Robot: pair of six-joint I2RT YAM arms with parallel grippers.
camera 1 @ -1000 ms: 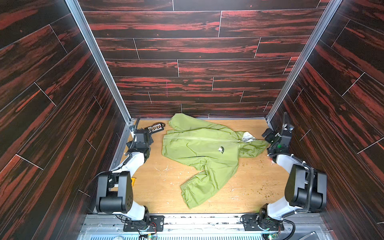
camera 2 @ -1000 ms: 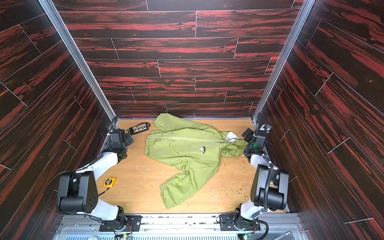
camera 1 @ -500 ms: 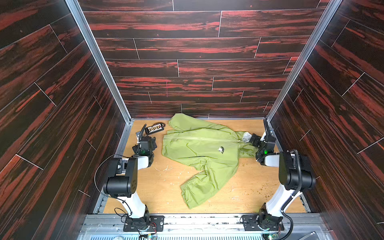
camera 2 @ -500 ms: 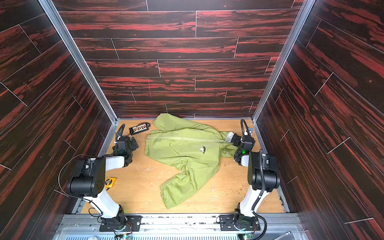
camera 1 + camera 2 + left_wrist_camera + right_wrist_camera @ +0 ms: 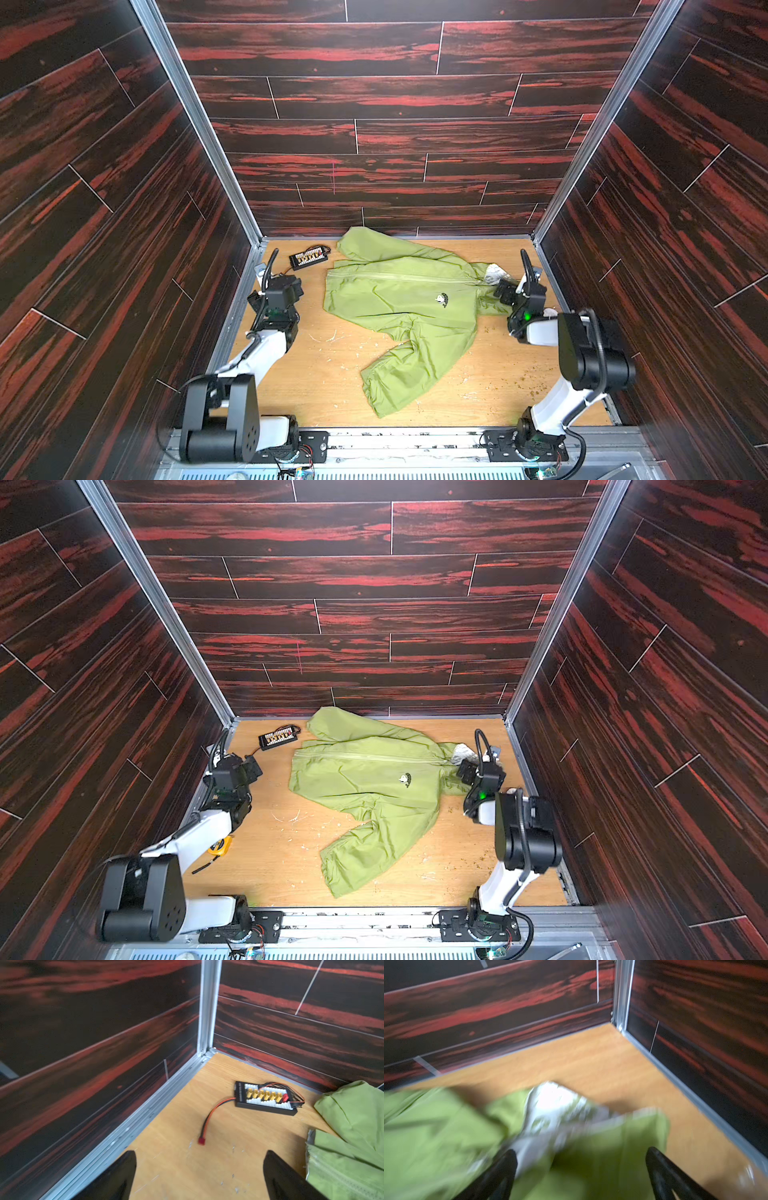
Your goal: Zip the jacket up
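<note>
The jacket (image 5: 399, 299) is olive green with a pale printed lining (image 5: 496, 272), the tabletop (image 5: 324, 374) tan woodgrain, the walls (image 5: 374, 95) dark, red-streaked planks.

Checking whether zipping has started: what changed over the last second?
The right gripper moved in from the side wall to the hood end of the jacket, jaws open, holding nothing. The left gripper barely shifted, open above bare table. The jacket and connector board lie unmoved.
</note>
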